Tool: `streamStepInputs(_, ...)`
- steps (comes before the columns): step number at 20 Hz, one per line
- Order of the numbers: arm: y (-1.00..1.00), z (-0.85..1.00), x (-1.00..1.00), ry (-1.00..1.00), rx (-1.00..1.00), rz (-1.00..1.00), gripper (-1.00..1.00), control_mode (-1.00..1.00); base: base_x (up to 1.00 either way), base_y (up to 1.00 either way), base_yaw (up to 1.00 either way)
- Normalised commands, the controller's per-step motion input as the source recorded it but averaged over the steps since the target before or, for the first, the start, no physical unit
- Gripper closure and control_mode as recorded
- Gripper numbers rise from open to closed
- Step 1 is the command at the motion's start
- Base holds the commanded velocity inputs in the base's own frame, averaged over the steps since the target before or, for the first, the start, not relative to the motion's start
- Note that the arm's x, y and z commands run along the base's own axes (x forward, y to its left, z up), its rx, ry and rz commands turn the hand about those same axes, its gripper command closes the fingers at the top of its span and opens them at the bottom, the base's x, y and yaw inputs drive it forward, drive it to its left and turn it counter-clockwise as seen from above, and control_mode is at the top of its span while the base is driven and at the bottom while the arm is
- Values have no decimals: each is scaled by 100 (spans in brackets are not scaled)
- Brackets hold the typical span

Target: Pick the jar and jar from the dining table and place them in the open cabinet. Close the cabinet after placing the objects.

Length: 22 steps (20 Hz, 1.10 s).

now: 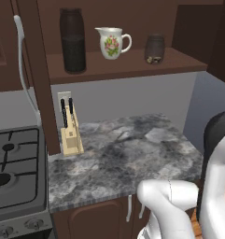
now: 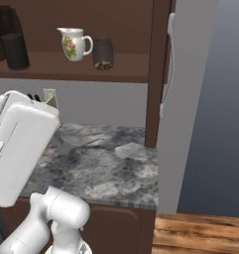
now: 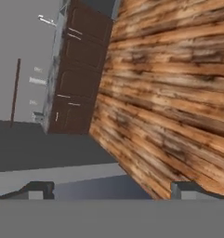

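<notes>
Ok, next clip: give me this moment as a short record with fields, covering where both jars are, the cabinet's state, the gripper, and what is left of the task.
tall jar: dark tall jar upright at the left of the cabinet shelf
short jar: short jar upright at the shelf's right end
between them: white floral jug
cabinet: open, door swung out
counter: knife block on marbled counter, beside the stove
gripper: gripper open, holding nothing, facing the wooden floor
left to do: close the cabinet

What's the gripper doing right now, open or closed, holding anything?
Gripper: open, fingertips far apart, nothing between them; it faces the wooden floor, away from the shelf.
</notes>
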Motion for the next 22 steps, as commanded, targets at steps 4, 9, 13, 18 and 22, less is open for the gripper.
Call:
streamStepInputs(4, -27, 0, -33, -22, 7, 12, -100, -100, 0, 0, 0)
streamStepInputs(9, -24, 0, -4, -10, 5, 21, -100, -100, 0, 0, 0)
streamStepInputs(13, -19, -1, 6, -3, 5, 24, -100, -100, 0, 0, 0)
streamStepInputs(18, -17, -1, 13, -3, 4, 27, -100, -100, 0, 0, 0)
streamStepInputs(22, -19, -1, 17, -3, 0, 24, -100, -100, 0, 0, 0)
